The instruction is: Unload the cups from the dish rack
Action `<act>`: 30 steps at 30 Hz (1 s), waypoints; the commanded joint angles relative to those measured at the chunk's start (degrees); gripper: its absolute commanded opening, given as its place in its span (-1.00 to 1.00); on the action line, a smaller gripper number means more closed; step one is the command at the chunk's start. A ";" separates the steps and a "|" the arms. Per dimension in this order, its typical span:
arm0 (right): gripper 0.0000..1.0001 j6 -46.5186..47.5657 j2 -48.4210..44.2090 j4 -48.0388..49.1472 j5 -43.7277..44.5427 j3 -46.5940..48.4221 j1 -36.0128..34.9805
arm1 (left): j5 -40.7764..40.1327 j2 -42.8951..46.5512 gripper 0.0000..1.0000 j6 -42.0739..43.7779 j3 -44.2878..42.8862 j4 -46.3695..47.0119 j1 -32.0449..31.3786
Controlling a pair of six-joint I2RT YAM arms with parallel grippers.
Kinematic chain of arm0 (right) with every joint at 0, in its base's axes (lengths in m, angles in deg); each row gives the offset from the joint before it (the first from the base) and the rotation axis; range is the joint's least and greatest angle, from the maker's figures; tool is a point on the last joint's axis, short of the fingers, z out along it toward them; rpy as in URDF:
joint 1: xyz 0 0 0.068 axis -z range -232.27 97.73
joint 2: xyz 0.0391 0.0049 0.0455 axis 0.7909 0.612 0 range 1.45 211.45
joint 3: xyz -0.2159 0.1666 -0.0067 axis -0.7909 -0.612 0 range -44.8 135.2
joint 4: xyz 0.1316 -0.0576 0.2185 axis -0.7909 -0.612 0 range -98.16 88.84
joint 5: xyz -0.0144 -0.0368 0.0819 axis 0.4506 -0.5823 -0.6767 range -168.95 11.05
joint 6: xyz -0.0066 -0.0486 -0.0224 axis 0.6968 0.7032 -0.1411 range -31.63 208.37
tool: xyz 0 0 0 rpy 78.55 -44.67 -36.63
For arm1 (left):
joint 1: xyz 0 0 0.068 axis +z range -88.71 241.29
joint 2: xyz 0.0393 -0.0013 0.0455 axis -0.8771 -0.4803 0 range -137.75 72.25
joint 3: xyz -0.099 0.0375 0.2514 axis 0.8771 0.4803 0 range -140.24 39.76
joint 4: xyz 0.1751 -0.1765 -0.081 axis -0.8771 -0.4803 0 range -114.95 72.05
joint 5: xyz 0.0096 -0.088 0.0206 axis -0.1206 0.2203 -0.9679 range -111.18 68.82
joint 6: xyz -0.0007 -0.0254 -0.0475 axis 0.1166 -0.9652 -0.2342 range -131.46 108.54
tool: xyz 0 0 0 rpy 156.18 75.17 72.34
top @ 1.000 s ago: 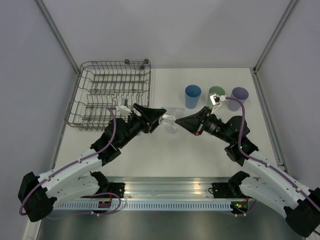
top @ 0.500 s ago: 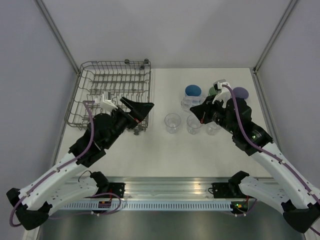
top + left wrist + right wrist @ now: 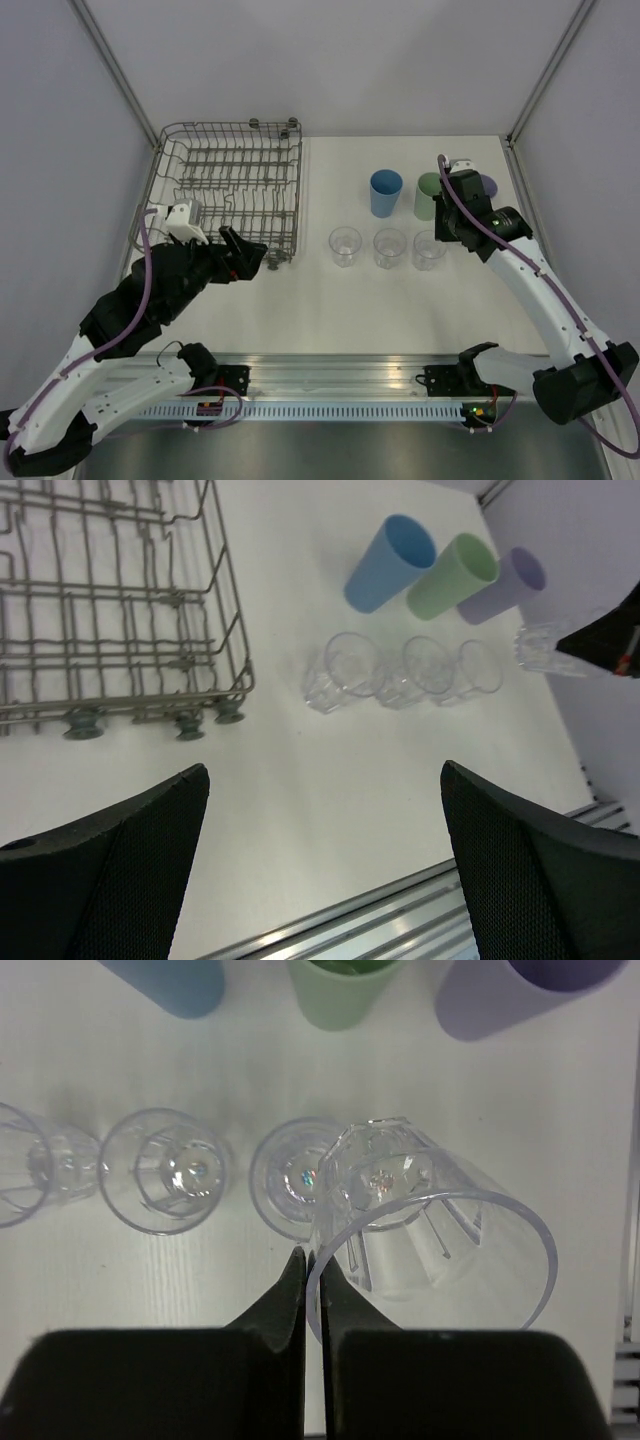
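Observation:
The grey wire dish rack (image 3: 225, 185) stands at the back left and holds no cups in view; it also shows in the left wrist view (image 3: 120, 610). Blue (image 3: 386, 192), green (image 3: 430, 195) and purple (image 3: 487, 186) cups stand upright at the back right. Three clear cups (image 3: 345, 246) (image 3: 390, 248) (image 3: 429, 250) stand in a row in front of them. My right gripper (image 3: 312, 1270) is shut on the rim of a fourth clear cup (image 3: 430, 1230), held above the table just right of the row's right end. My left gripper (image 3: 325, 850) is open and empty by the rack's front right corner.
The metal rail (image 3: 340, 385) with the arm bases runs along the near table edge. Grey walls close in the left, back and right sides. The right table edge (image 3: 632, 1210) lies close beside the held cup.
The two grippers met at a clear cup in the middle; my right gripper has carried it right to the row's end. My left gripper has drawn back left, open and empty.

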 commanded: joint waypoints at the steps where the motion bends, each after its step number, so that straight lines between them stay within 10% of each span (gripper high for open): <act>1: -0.99 1.82 1.28 -4.44 3.46 2.57 2.16 | -4.51 1.55 0.99 5.99 2.99 -7.33 0.16; 30: -0.92 3.32 18.51 3.01 -4.45 -3.49 17.98 | -10.31 10.16 0.99 8.55 11.96 -4.96 0.07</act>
